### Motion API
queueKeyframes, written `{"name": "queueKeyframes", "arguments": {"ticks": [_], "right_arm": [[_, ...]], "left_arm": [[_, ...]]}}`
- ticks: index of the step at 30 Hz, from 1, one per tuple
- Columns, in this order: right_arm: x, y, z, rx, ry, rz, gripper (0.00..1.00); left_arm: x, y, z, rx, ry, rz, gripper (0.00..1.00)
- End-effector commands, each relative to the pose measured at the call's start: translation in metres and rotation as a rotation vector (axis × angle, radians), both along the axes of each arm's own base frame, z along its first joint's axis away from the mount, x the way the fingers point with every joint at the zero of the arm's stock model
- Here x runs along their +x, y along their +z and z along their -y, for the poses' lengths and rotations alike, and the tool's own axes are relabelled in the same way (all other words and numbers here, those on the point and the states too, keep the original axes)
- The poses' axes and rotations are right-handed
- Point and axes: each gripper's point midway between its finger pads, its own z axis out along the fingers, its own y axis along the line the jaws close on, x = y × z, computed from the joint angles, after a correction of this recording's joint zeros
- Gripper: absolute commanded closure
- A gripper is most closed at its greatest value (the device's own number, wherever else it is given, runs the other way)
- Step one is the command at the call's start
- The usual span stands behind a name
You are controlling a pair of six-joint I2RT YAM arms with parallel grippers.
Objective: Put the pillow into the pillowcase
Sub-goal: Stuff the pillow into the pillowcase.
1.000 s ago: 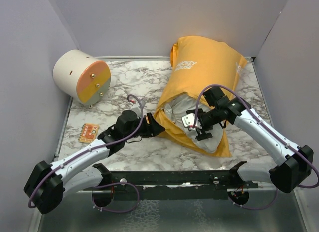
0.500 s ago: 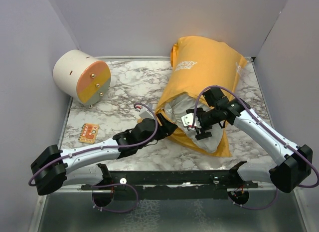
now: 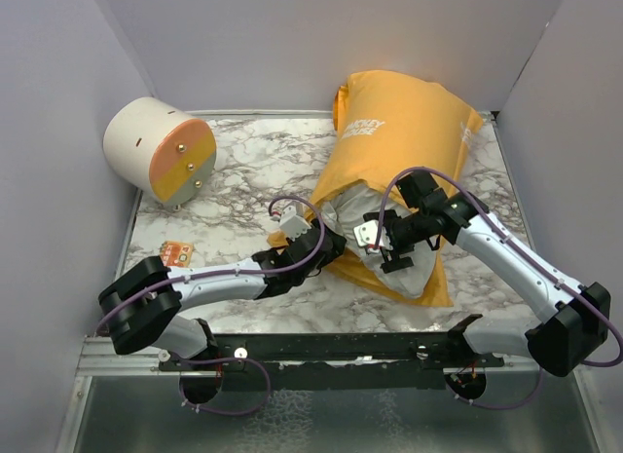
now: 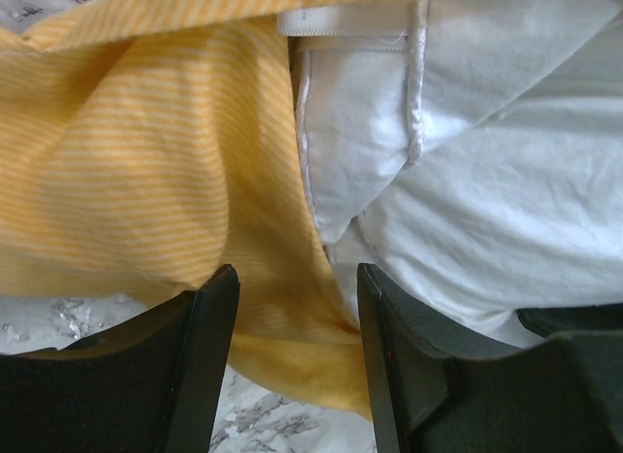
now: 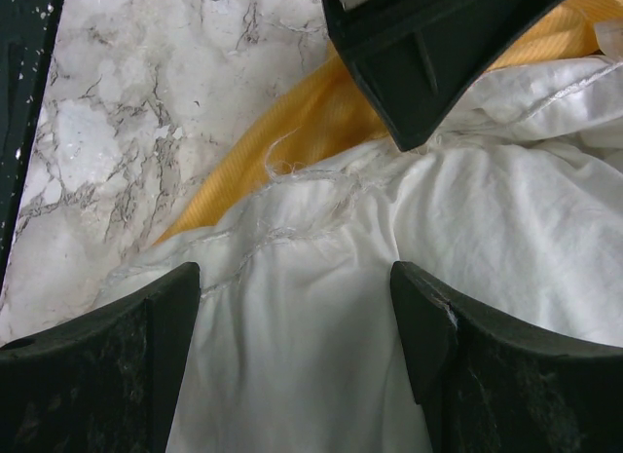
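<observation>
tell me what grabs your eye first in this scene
The bright orange-yellow pillowcase lies right of centre on the marble table, the white pillow bulging from its near mouth. Both arms meet there: the left gripper open astride the case's edge, the right gripper open over the pillow. A cream-and-orange cylinder sits far left.
</observation>
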Motion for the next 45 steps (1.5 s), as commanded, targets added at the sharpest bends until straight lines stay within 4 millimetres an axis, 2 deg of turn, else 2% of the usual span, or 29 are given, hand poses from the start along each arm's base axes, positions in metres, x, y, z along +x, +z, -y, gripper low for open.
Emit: {"name": "queueKeyframes", "arguments": {"ticks": [1,4,7,10,12,13,15,18,21,23,26,28,32,34,39,42,45], "right_arm": [[0.003,0.006,-0.004,0.031,-0.001,0.033,0.21],[0.003,0.003,-0.002,0.024,-0.003,0.031,0.21],[0.001,-0.002,0.0,0.014,-0.004,0.029,0.21],[0.001,-0.007,0.005,-0.009,-0.013,0.037,0.21],[0.005,-0.013,0.008,-0.027,-0.023,0.054,0.2],[0.008,-0.016,0.01,-0.036,-0.033,0.068,0.2],[0.02,-0.023,0.013,-0.059,-0.071,0.111,0.21],[0.054,-0.029,0.022,-0.097,-0.193,0.232,0.26],[0.095,-0.019,0.026,-0.083,-0.34,0.37,0.45],[0.113,-0.005,0.023,-0.039,-0.403,0.418,0.67],[0.133,0.019,0.017,0.034,-0.479,0.461,0.89],[0.149,0.036,0.017,0.079,-0.544,0.5,0.95],[0.173,0.06,0.018,0.162,-0.653,0.57,0.99],[0.183,0.063,0.017,0.208,-0.703,0.587,0.99],[0.21,0.06,0.018,0.33,-0.878,0.628,0.99],[0.227,0.047,0.026,0.334,-0.977,0.629,0.99],[0.23,0.021,0.031,0.3,-1.002,0.598,0.99]], "left_arm": [[0.015,0.002,0.006,-0.002,0.061,0.015,0.46],[0.019,-0.003,0.011,0.005,0.061,0.01,0.47],[0.022,-0.009,0.012,0.022,0.064,0.002,0.58],[0.021,-0.016,0.012,0.028,0.048,0.003,0.75],[0.021,-0.016,0.012,0.021,0.029,0.017,0.96],[0.02,-0.015,0.013,0.013,0.012,0.025,1.0],[0.017,-0.011,0.015,0.006,-0.027,0.044,1.0],[0.007,-0.001,0.016,-0.007,-0.099,0.063,1.0],[-0.005,0.01,0.016,-0.034,-0.172,0.082,1.0],[-0.012,0.014,0.015,-0.039,-0.206,0.083,1.0],[-0.018,0.006,0.012,-0.016,-0.237,0.073,1.0],[-0.022,0.0,0.013,-0.013,-0.258,0.064,1.0],[-0.029,0.0,0.024,-0.051,-0.321,0.064,1.0],[-0.034,0.008,0.034,-0.084,-0.376,0.081,1.0],[-0.056,0.056,0.073,-0.213,-0.609,0.146,1.0],[-0.077,0.087,0.086,-0.293,-0.747,0.173,1.0],[-0.085,0.12,0.084,-0.338,-0.785,0.228,1.0]]}}
